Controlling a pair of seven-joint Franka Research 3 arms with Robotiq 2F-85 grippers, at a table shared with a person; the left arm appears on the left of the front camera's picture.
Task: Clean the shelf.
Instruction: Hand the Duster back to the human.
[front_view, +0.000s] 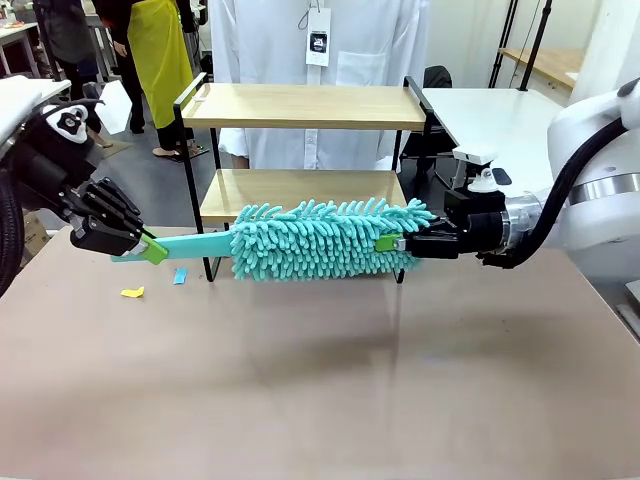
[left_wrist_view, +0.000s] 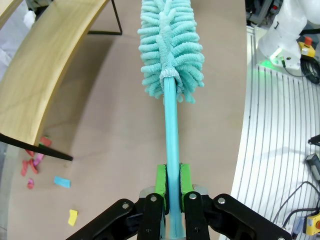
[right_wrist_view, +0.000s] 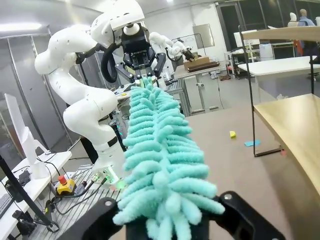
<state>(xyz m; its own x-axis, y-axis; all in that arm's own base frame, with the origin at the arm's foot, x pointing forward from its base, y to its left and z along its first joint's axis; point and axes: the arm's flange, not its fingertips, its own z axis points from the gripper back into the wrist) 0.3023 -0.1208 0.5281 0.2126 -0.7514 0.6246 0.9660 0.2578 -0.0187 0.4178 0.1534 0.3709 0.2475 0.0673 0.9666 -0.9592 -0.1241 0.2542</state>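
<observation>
The shelf (front_view: 300, 105) stands at the table's far middle, two light wooden boards in a thin black frame. In front of its lower board (front_view: 300, 187) a teal fluffy duster (front_view: 320, 240) hangs level well above the table. My left gripper (front_view: 150, 250) is shut on the duster's flat handle (left_wrist_view: 172, 145), green pads on both sides, seen up close in the left wrist view (left_wrist_view: 172, 182). My right gripper (front_view: 392, 242) holds the far tip of the fluffy head (right_wrist_view: 160, 150), fingers on either side of it (right_wrist_view: 170, 220). A shelf board (left_wrist_view: 45, 75) runs behind the duster.
Small paper scraps lie on the brown table left of the shelf: a yellow one (front_view: 132, 292), a blue one (front_view: 180, 275) and red ones (left_wrist_view: 32, 160) under the shelf's edge. A white table (front_view: 500, 115) stands behind at the right. The near half of the table is open.
</observation>
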